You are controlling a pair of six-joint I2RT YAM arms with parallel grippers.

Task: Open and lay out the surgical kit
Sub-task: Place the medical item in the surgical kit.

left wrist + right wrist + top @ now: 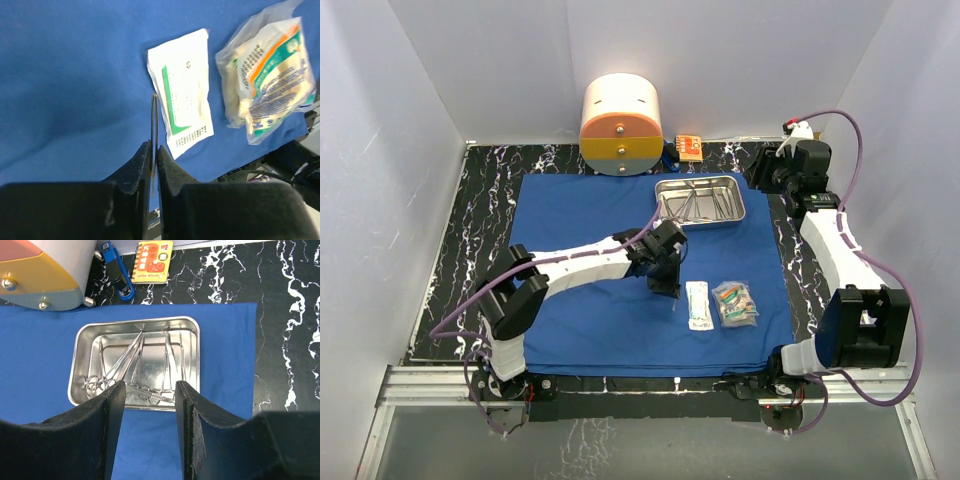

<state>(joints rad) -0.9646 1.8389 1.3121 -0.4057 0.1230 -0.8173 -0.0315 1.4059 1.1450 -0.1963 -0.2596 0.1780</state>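
From above, the blue cloth (580, 210) lies spread, the tray (700, 179) at its far right, the left gripper (667, 287) just beside the white packet (699, 304). Its wrist camera shows jaws pinching a thin metal tool (154, 125), best lowered flat, parallel to the packet. The right gripper (150, 387), jaws spread, overlooks the instruments (127, 360) in the tray.

The left arm (580, 262) reaches right across the middle. The left gripper (155, 150) points down, its fingers pinched on a thin metal tool (154, 120). The right arm (835, 245) stretches far, and the right gripper (150, 395) has its fingers apart.
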